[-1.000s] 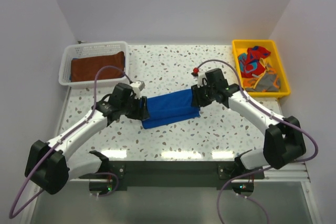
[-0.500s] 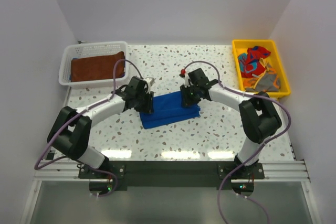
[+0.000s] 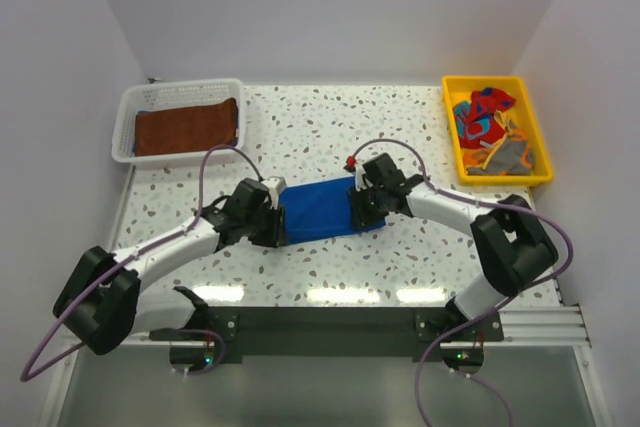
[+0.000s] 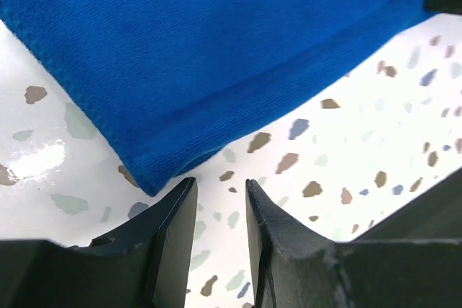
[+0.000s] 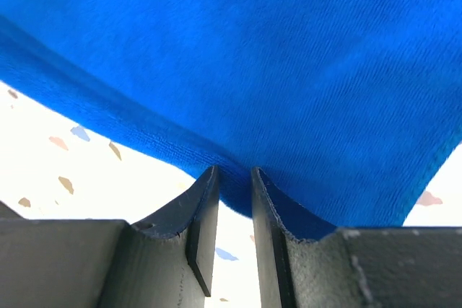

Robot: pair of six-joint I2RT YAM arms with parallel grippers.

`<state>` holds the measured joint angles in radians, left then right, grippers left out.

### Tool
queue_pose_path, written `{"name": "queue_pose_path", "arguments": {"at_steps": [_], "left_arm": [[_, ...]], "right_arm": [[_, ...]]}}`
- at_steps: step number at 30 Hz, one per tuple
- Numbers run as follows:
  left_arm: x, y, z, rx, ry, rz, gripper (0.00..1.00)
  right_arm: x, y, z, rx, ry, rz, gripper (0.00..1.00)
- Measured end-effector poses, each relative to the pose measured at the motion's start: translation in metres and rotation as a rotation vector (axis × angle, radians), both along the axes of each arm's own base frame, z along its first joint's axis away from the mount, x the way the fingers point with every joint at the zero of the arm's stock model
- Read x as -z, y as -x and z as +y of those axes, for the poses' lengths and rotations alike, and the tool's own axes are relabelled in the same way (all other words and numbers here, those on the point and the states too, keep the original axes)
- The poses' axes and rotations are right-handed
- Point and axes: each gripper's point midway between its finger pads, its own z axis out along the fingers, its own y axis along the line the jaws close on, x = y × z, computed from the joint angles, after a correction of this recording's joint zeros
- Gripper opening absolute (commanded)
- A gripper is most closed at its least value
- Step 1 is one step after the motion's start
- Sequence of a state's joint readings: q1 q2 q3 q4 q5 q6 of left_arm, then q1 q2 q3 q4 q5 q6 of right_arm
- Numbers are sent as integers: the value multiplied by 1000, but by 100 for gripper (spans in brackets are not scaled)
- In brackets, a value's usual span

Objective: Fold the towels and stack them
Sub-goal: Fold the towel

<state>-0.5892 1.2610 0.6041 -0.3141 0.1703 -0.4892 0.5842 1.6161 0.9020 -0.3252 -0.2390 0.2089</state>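
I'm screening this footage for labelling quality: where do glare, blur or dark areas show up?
Top view: sharp, with bright reflections along the near edge of the table. Left wrist view: one glare patch on the table beside the blue towel; the fingers are dark but crisp. Right wrist view: no glare; the towel fills most of the frame.

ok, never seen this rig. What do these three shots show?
Two robot arms bolted to a table. One shot is from a fixed camera above and behind them; the other two are wrist cameras looking along each arm's jaws. A folded blue towel lies between them. On the right arm the jaws look pinched on its edge; on the left arm they sit off a corner, slightly apart, holding nothing. A white basket holds a brown towel; a yellow tray holds crumpled ones.
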Motion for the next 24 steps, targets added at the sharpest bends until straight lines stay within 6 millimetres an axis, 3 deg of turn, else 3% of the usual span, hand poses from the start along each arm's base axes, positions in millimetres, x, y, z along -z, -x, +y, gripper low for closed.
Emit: {"name": "queue_pose_path", "arguments": {"at_steps": [6,11,13,17,20,24], "left_arm": [[-31,-6,-10,-12,70,-62,40],[-72,-37,-30,-29,131,-138,38],[-77,-47,-38,-31,134,-146,31],[-55,-48,-42,-32,92,-99,27],[-25,-31,-35,-36,43,-37,24],[18,0,-10,-59,-38,58,20]], "right_arm": [[-27,-1,2,-11,-46,-71,29],[-52,-18,3,14,-52,-160,29],[-54,-24,1,35,-36,-180,29],[-43,-29,-7,78,12,-176,29],[-28,-27,-17,126,48,-154,28],[1,-16,-41,200,101,-87,29]]}}
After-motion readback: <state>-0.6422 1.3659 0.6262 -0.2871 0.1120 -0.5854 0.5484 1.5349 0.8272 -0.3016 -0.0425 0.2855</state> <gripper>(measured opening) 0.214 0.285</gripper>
